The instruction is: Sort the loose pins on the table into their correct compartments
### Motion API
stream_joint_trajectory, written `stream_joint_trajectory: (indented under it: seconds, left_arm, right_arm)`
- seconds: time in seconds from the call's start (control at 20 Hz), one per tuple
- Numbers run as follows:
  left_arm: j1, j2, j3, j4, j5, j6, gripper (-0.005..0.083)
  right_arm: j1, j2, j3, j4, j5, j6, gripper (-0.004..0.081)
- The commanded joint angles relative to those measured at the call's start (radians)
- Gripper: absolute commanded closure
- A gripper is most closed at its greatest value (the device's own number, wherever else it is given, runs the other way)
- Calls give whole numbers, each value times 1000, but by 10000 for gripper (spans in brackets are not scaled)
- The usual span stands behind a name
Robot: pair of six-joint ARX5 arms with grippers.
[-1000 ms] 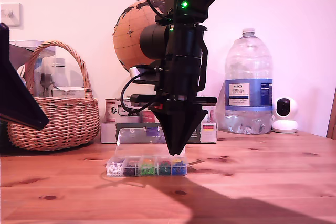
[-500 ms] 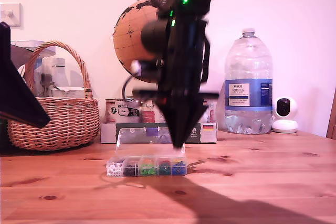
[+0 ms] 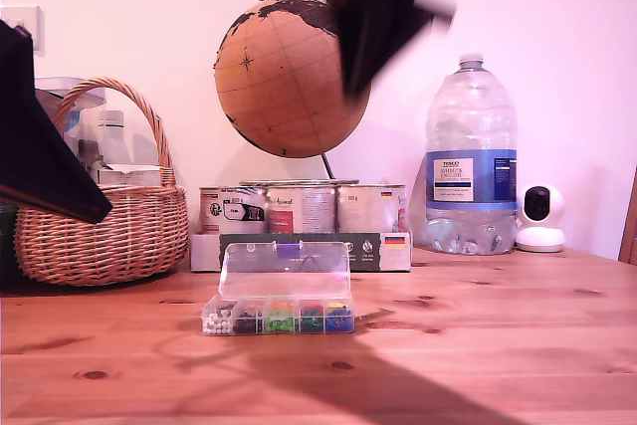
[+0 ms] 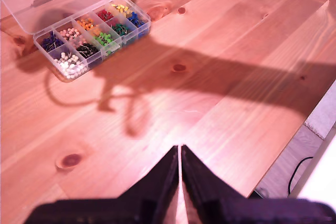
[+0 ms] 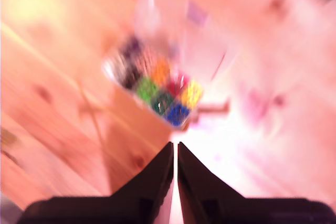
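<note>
You're looking at the box (image 3: 277,300) sitting on the table (image 3: 478,345) with its clear lid tipped back and open. The compartments (image 3: 279,318) run along the front of the box, showing white, dark, green, red and blue pins. From my first wrist view the box (image 4: 79,24) shows two rows of sections, each with its own colour heap. I see no loose pins on the wood around the box.

My first gripper (image 4: 180,156) hangs over bare table (image 4: 220,77), well apart from the box. Its jaws are pressed together with only a hairline slit between them and nothing in it.

My second gripper (image 5: 175,153) points toward the box (image 5: 157,90), which lies just beyond its tips. That view is badly blurred, but the jaws look closed and empty.

In the exterior view an arm (image 3: 383,7) is a dark smear high above the box. It is the arm with my second gripper.

Behind the box stand a row of cans (image 3: 299,208), a globe (image 3: 284,77), a basket (image 3: 100,216) and a water bottle (image 3: 470,156).
</note>
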Motion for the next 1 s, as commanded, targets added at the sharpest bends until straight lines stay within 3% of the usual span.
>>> stream_joint_trajectory:
  seconds: [0.0, 0.15, 0.45, 0.65, 0.95]
  left_arm:
    - [1, -3, -7, 11, -2, 4, 795]
    - [1, -3, -7, 41, -14, 7, 795]
    - [19, -3, -7, 237, -145, 50, 795]
    - [90, -3, -7, 278, -145, 50, 795]
    - [217, -3, -7, 320, -137, 50, 795]
  right_arm:
    - [-2, -35, 4, 54, -4, 5, 783]
    - [-2, -81, 4, 99, -4, 30, 783]
    - [-2, -89, -35, 287, 61, 1, 783]
    - [-2, -100, -177, 449, 106, -5, 783]
    - [-35, -212, -499, 750, 131, 2, 783]
